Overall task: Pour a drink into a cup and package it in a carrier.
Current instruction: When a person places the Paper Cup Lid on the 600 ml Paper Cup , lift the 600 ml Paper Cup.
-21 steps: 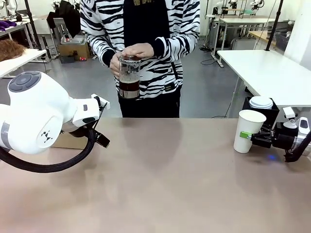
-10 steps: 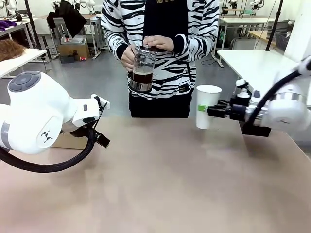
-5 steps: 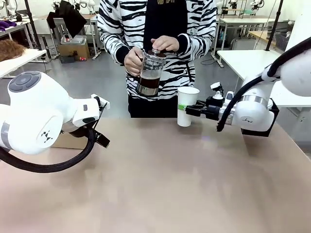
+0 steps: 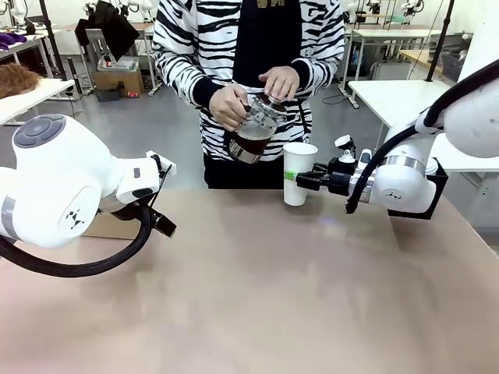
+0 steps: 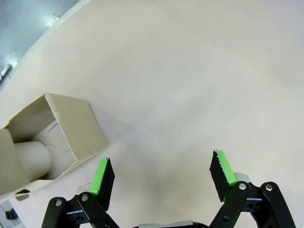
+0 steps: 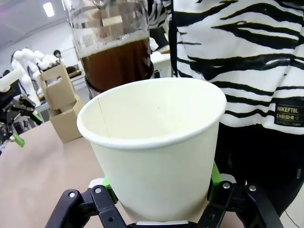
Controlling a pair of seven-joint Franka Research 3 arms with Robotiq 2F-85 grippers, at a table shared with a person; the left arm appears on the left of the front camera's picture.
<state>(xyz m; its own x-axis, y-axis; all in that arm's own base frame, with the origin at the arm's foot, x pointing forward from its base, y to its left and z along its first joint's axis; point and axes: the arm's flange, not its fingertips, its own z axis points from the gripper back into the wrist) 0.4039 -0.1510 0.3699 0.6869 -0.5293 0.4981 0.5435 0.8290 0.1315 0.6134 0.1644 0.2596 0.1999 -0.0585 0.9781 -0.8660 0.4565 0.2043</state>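
Pouring not yet begun — the right gripper (image 4: 294, 178) clamps the cup (image 4: 300, 160) between its fingers, the drink (image 6: 116, 59) tilting just above them. Left gripper (image 5: 161, 178) gapes empty beside the carrier (image 5: 78, 130) — packaging remains.

From here the cup (image 6: 156, 142) reads as matt white paper with a faint side seam. The pitcher (image 4: 261, 125) is clear, glossy glass, and the drink (image 6: 116, 61) inside is dark with a pale foamy edge. The carrier (image 6: 66, 121) is dull brown cardboard. The tabletop (image 4: 273, 296) is smooth with a soft sheen. My left tool (image 5: 164, 171) has green, rubbery-looking pads (image 5: 102, 176) with jagged edges, set in black plastic.
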